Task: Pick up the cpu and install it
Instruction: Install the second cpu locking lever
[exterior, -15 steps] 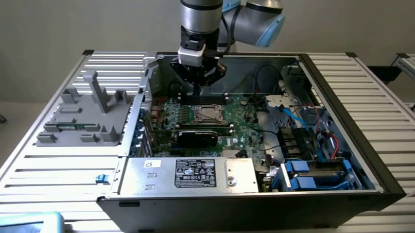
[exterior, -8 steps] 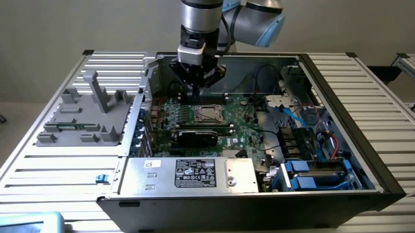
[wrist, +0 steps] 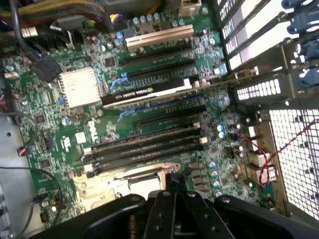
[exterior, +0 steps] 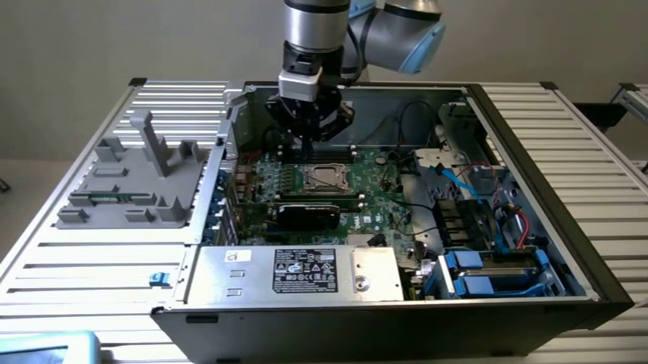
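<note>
As far as the exterior view allows, looks to be seated already: cpu (exterior: 324, 179), a small flat square with a pale, shiny metal top. Lies level inside the dark socket frame (exterior: 303, 179) near the middle of the green motherboard (exterior: 383, 203). Cannot make out its rim colour or any marking. Washed by glare in the wrist view, so seating not confirmed there.

Hanging just above and slightly behind the socket, toward the far wall of the case: gripper (exterior: 306, 140), black, jaws pressed together with nothing visible between them. Not touching the chip. Seen again in the wrist view (wrist: 173, 183), tips closed over the lit edge of the socket frame.

Beside the socket on the near side: rows of long black memory slots (wrist: 144, 144), then a black graphics card (exterior: 309, 212) standing across the board. Further toward the front: big silver box with a white label (exterior: 294, 271).

Around all of it: open black computer case (exterior: 405, 334), lying on its side on a slatted metal table (exterior: 91, 262). On the exterior view's left, close beside the case: grey moulded fixture (exterior: 132, 182) with upright posts. Rising out of frame above: silver and blue arm (exterior: 314, 30).
</note>
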